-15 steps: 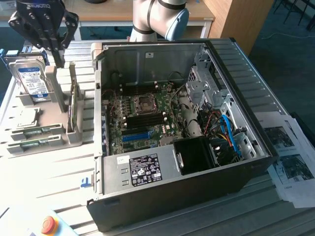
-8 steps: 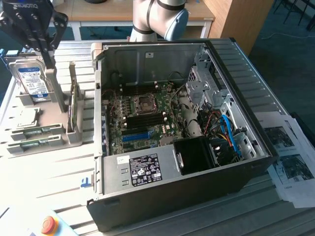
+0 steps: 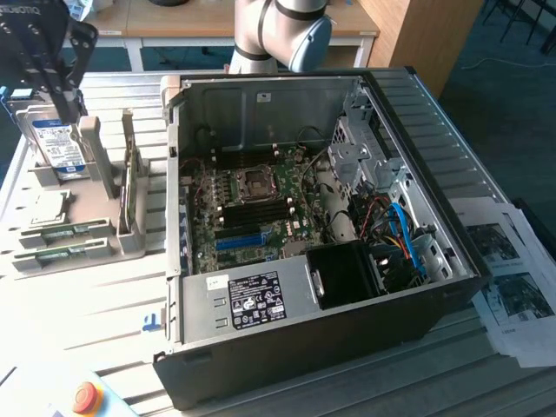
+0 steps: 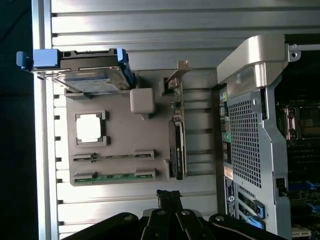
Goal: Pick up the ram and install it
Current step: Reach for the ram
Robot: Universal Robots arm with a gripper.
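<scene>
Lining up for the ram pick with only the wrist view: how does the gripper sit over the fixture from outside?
Observer: In the exterior view the gripper, shut and empty, hangs clear above the fixture; from that angle its tips line up with the hard drive, not the ram.
Operator: Is the case open for it?
Observer: Yes, the case lies open side up, its motherboard exposed, to the exterior view's right of the fixture.
Operator: Anything nearby I can't see?
Observer: A red stop button sits in front of the fixture.
</scene>
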